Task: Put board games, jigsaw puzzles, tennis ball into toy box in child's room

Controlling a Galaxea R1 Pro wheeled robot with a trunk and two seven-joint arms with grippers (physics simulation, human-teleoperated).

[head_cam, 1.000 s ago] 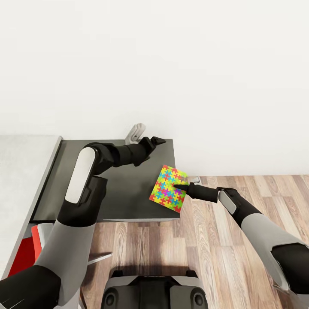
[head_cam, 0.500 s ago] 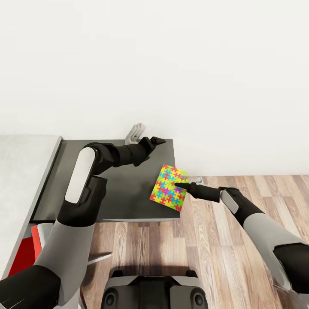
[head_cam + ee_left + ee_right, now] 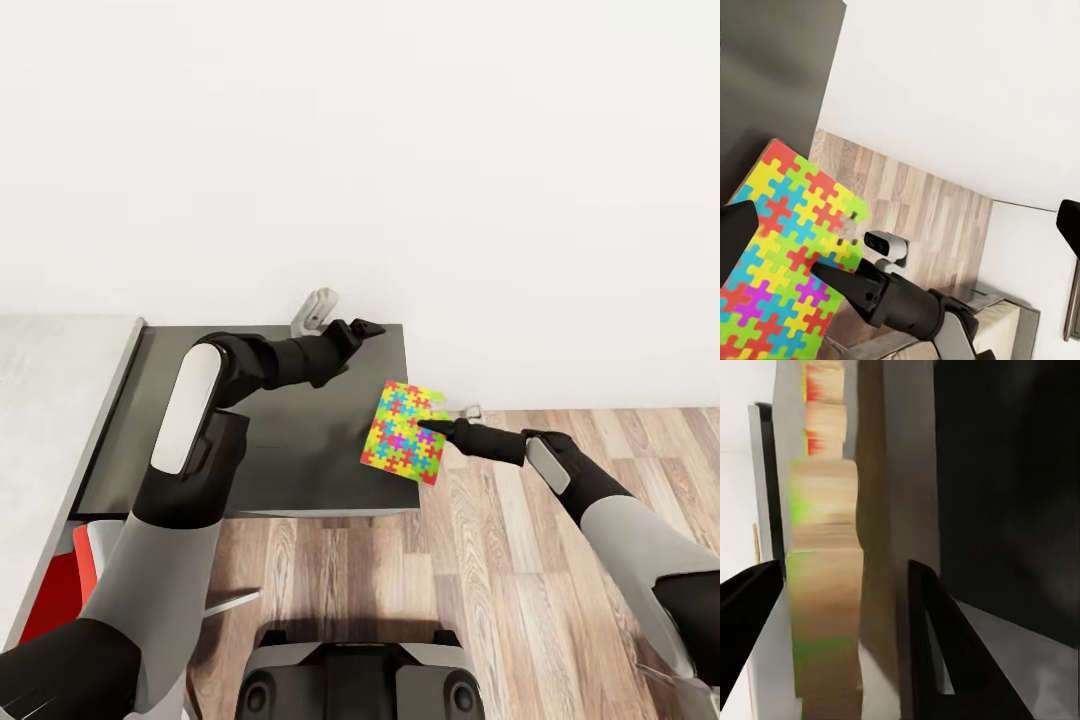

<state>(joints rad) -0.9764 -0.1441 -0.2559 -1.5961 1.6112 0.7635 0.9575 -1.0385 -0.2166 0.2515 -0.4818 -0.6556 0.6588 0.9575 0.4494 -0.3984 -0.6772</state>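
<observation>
While R tool (image 3: 432,427) pinches jigsaw puzzle (image 3: 405,445) at table (image 3: 300,450) edge — L tool (image 3: 368,326) spread wide.

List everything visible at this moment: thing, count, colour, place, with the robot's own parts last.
jigsaw puzzle: one, multicoloured, overhanging the right edge of the table, tilted.
table: one, dark grey section beside a pale grey top at left.
grey bracket-like object: one, behind the table at the wall; cannot identify it.
red chair: one, partly visible, lower left.
floor: wood planks.
wall: white.
left tool: black, over the table's far edge, holding nothing, open.
right tool: black, clamped on the puzzle's right edge.
</observation>
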